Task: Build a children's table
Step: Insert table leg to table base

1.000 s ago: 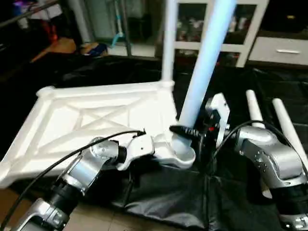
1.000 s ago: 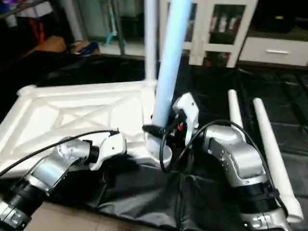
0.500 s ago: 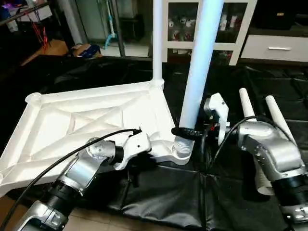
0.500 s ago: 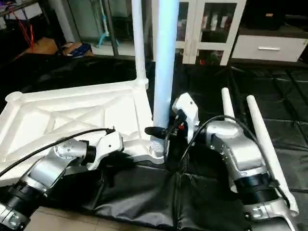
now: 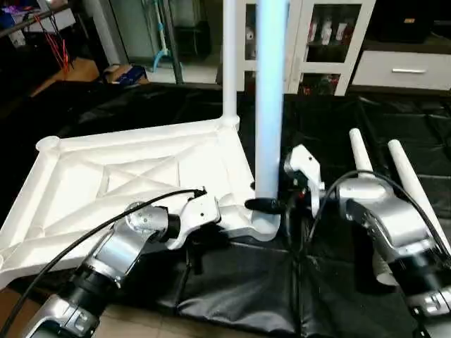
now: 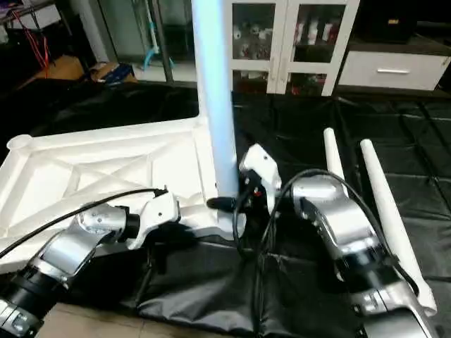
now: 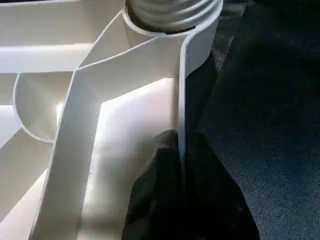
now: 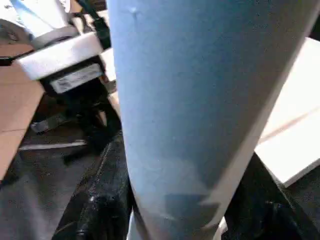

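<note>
White tapered tubular leg (image 5: 270,105) upright in corner socket, right tool (image 5: 271,205) gripping; left tool (image 7: 180,165) pinches ribbed tabletop (image 5: 127,176) rim; keep leg vertical while seating.

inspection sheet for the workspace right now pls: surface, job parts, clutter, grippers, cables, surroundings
Surface: black mat over a table.
Job's things: tabletop underside up; far leg upright in its corner; near leg upright at the near corner socket; two spare legs flat on the mat.
Clutter: nothing seen.
Grippers: left gripper shut on the tabletop's rim; right gripper clasps the near leg's base.
Cables: black cables along both forearms.
Surroundings: white cabinet behind.
</note>
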Robot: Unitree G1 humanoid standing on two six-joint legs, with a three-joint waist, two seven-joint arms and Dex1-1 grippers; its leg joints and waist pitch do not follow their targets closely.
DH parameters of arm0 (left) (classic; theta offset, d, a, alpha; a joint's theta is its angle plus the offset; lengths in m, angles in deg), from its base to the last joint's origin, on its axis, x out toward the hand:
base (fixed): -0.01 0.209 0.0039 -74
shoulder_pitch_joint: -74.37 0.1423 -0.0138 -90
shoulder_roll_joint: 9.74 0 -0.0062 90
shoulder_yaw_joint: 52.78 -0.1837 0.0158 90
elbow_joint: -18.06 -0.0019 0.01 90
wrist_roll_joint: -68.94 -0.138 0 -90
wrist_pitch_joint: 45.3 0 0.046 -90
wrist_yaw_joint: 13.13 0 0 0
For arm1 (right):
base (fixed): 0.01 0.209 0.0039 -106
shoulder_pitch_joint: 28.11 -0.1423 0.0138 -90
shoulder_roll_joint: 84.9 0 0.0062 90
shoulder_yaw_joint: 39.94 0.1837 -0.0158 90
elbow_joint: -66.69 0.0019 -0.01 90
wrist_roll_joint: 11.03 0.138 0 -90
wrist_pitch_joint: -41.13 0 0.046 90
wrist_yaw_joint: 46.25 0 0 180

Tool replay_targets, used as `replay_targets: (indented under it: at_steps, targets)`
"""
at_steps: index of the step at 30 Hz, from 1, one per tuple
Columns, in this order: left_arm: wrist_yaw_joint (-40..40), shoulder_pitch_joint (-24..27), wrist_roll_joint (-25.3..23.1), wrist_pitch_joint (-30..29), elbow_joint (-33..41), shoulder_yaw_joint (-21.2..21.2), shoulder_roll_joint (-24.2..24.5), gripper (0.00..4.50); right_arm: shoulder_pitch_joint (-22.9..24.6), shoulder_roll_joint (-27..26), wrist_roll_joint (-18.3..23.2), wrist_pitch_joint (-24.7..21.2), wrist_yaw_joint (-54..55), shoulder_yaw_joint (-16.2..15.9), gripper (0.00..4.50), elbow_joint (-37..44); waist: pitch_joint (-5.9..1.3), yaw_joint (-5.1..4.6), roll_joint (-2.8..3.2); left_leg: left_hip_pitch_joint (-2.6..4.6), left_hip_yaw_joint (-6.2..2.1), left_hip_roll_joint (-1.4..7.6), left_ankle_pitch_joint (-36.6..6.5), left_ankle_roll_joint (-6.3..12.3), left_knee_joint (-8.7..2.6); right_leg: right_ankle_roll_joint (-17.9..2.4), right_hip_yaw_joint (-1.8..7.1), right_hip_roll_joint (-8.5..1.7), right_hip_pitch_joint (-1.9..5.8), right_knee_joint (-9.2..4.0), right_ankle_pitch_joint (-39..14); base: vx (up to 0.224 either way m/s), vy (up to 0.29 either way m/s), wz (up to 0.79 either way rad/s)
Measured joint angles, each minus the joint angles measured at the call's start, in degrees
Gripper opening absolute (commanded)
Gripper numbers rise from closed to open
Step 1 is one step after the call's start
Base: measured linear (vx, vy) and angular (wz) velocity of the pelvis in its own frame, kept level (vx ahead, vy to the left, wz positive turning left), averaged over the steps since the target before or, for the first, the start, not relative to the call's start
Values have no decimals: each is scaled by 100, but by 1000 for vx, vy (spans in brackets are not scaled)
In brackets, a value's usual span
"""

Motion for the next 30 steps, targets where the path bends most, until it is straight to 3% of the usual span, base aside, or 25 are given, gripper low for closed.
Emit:
replay_targets:
  at_steps: [11,19,30]
  targets:
    - [-53,-7,5,0,-28,18,10,0,-148,-167,-90,97,-10,-123,187,-250,-3,-3,0,5,0,0,0,-1,-8,0,-1,0,0,-1,0,0,0,0]
    - [-74,-12,21,13,-50,25,9,0,-12,-307,155,-165,67,261,187,-293,-8,2,15,5,-2,0,-1,-1,-16,0,-4,0,-1,-2,0,0,0,0]
    - [-139,-19,31,-11,-47,24,-21,0,418,-277,368,-70,61,557,187,-40,-13,35,22,5,-1,0,-1,-2,-25,7,-5,0,-1,-5,-14,0,0,0]
